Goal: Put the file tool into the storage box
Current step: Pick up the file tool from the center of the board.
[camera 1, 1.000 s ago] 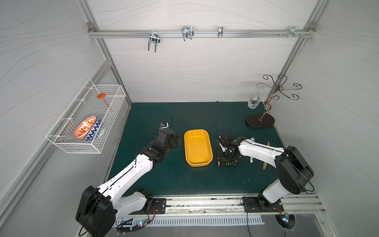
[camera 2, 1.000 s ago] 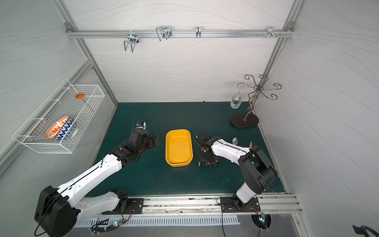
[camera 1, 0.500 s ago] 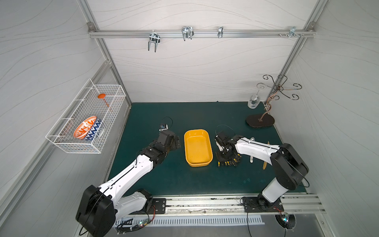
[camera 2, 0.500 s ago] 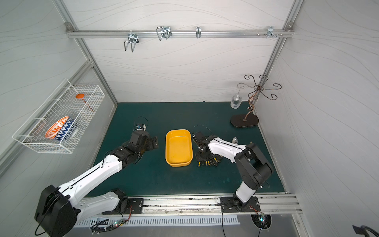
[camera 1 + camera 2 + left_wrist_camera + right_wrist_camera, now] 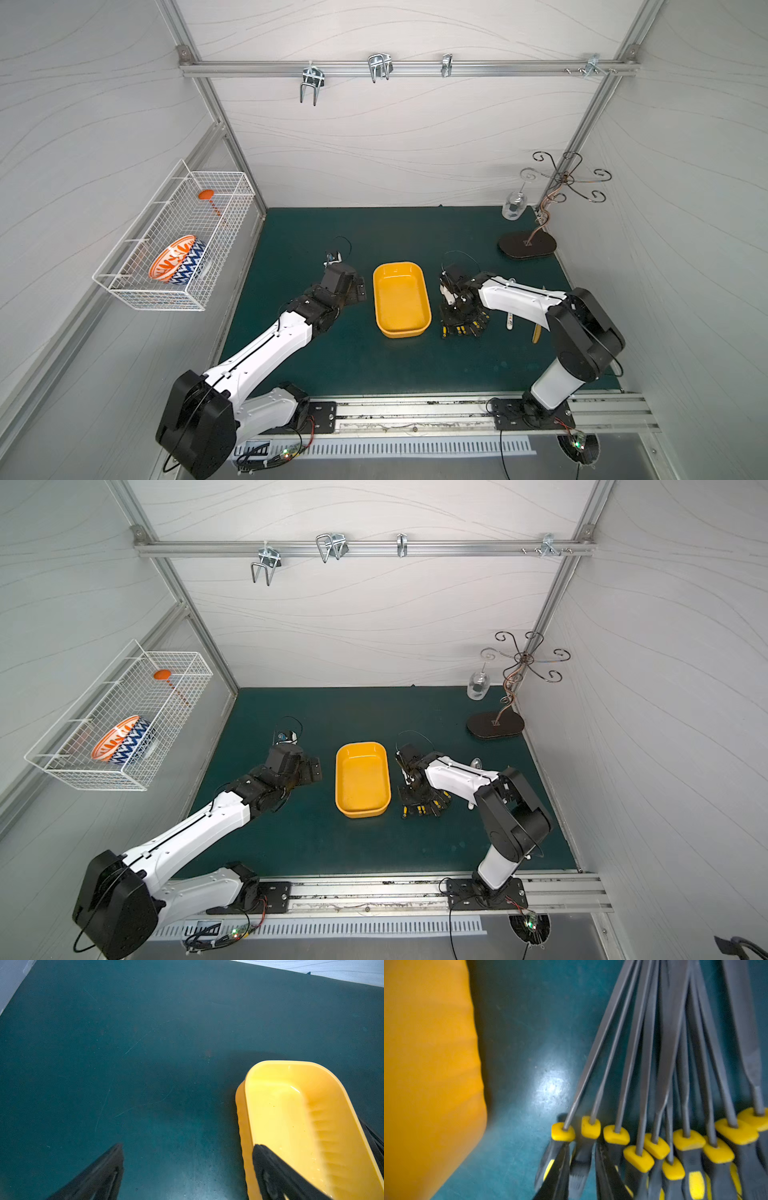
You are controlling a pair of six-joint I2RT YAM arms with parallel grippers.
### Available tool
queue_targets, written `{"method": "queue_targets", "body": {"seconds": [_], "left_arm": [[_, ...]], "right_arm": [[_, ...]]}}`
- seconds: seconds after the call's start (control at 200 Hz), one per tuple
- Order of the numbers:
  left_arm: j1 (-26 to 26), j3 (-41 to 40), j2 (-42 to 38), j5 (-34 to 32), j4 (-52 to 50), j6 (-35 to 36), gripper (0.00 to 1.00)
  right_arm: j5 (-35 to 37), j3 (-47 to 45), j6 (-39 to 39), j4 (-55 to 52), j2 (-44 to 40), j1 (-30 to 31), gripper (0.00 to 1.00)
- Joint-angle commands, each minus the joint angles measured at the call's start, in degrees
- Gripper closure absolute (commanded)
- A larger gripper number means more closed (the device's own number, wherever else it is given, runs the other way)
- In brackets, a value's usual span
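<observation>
Two grippers, mine, and one job lot of files.

Item: file tool (image 5: pixel 588 1128), one of a fanned bundle (image 5: pixel 462 322) lying on the green mat (image 5: pixel 415 374) just right of the storage box (image 5: pixel 376 299). Handles point to the near edge; the grey blades converge toward the far side.

Item: storage box, yellow, empty, centre of the mat.

Item: my right gripper (image 5: pixel 456 311), low over the bundle. Jaws are drawn narrow either side of one black-and-yellow handle at the left end of the fan. Whether they pinch it I cannot tell.

Item: my left gripper (image 5: pixel 189 1147), jaws spread wide, holding nothing, just left of the box.

Handling, as I judge it: slim, stiff steel, light. The blade is thin and likely to slip or pivot in a pinch. Neighbours crowd close and may drag along.

Best hold: the rubbery handle, across its flats, near the yellow collar.
</observation>
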Motion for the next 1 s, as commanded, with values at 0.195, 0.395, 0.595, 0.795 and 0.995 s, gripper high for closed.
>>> {"method": "queue_targets", "body": {"seconds": [0.195, 0.395, 0.595, 0.795, 0.995], "left_arm": [[-0.2, 1.4, -3.2, -0.2, -0.4, -1.3, 0.00], [-0.2, 1.3, -3.5, -0.9, -2.7, -1.8, 0.00], [-0.2, 0.1, -5.6, -1.8, -3.5, -3.8, 0.00], [-0.2, -0.4, -7.6, -2.8, -4.7, -4.3, 0.00], [-0.2, -1.4, -8.8, -3.8, -4.2, -4.0, 0.00]], "right_arm": [[3.3, -4.5, 0.0, -1.4, -0.4, -0.8, 0.73], [2.9, -5.0, 0.6, -2.0, -2.7, -0.9, 0.73], [3.2, -4.8, 1.2, -1.9, -1.6, -0.9, 0.72], [4.2, -4.4, 1.8, -1.7, 0.9, 0.1, 0.71], [4.6, -5.6, 3.0, -0.9, 1.7, 1.1, 0.72]]}}
